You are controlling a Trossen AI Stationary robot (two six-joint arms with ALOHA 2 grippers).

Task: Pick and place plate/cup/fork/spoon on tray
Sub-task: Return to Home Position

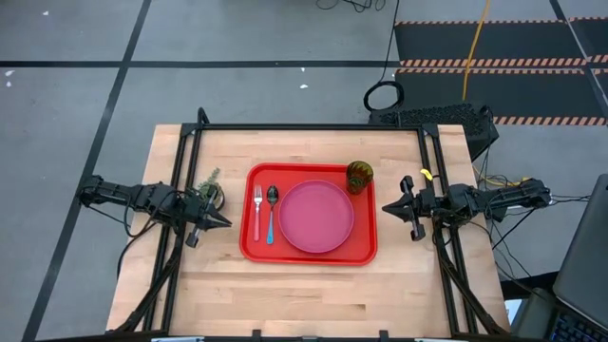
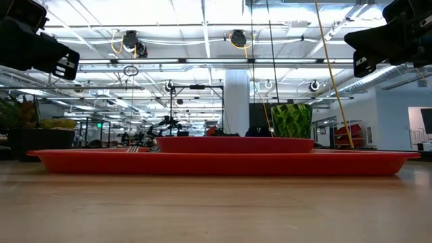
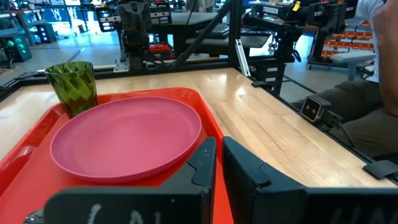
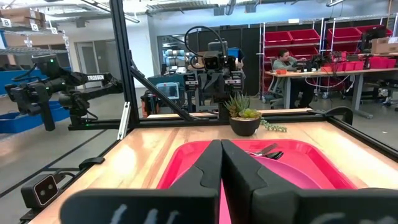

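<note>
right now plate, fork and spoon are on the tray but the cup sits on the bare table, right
No: the cup stands on the tray too, in a corner beside the plate, as the high view shows. The fork and spoon lie there.

The left gripper (image 1: 224, 221) hung raised over the left side of the counter (image 1: 313, 294), fingers together, pointing inward. The right gripper (image 1: 388, 207) mirrored it on the right side, fingers likewise closed.

A small potted plant (image 1: 211, 190) sits near the left edge of the wooden table (image 1: 313, 294). Beyond it, a person (image 4: 287, 64) sits at a desk by shelves of red bins (image 4: 292, 37).
</note>
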